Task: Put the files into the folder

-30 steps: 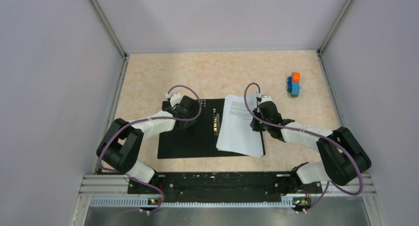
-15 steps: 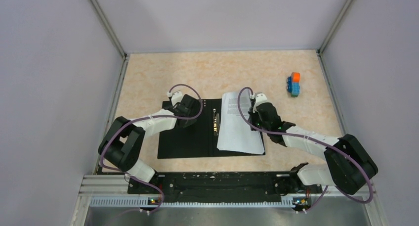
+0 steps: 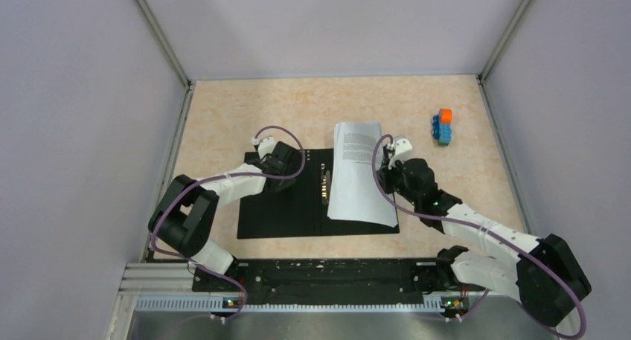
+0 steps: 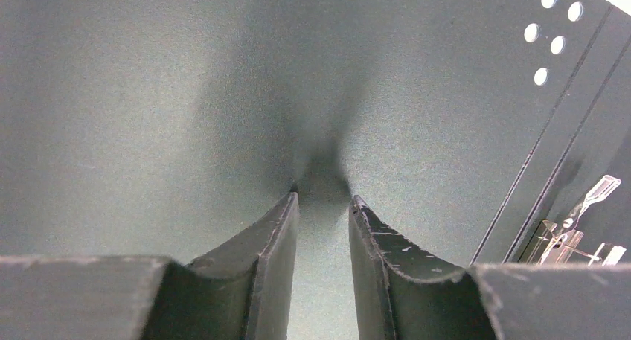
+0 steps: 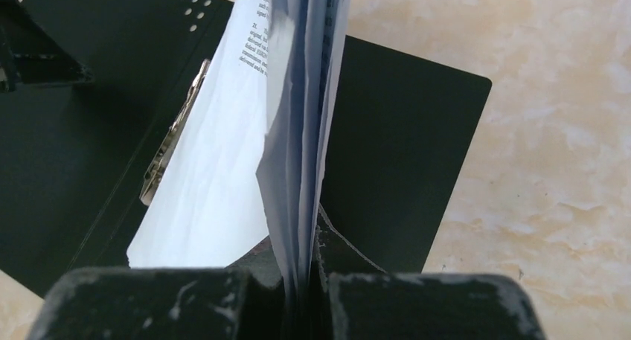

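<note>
Top external view: an open black-lined file folder (image 3: 283, 206) lies flat on the beige mottled table (image 3: 298, 102). The right gripper (image 3: 388, 175) is clamped on the right edge of the white printed paper sheets (image 3: 356, 176). Their near end rests on the folder's right leaf, and their far end is raised and reaches past the folder's far edge. The right wrist view shows the sheets (image 5: 298, 132) pinched edge-on and bowing leftward. An edge grip probably lets such floppy paper be swung down onto the leaf as one stack. The left gripper (image 3: 279, 165) sets its fingertips (image 4: 286, 206) on the folder's left leaf, narrowly parted with nothing between them. This is judged a hold-down against the folder sliding. The metal clip (image 3: 325, 184) at the spine lies just beside the sheets' left edge and could snag them. An orange-and-blue toy block stack (image 3: 443, 126) stands well apart at the far right and obstructs nothing
</note>
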`<move>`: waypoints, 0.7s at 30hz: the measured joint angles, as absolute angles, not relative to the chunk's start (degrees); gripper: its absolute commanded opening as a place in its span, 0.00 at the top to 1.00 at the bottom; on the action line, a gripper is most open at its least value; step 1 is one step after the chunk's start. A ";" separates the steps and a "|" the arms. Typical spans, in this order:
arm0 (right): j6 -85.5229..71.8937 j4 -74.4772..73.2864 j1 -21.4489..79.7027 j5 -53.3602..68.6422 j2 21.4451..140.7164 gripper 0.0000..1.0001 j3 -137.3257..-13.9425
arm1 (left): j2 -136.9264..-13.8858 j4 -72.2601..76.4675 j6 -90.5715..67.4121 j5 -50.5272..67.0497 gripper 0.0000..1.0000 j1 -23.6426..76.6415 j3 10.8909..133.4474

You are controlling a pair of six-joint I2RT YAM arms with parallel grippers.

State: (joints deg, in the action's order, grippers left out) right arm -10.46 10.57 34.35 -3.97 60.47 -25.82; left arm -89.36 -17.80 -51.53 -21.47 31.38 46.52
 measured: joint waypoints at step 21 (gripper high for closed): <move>-11.68 15.40 36.25 -6.66 64.60 1.00 -19.29 | -89.54 -18.09 -50.96 -21.47 0.64 31.16 46.83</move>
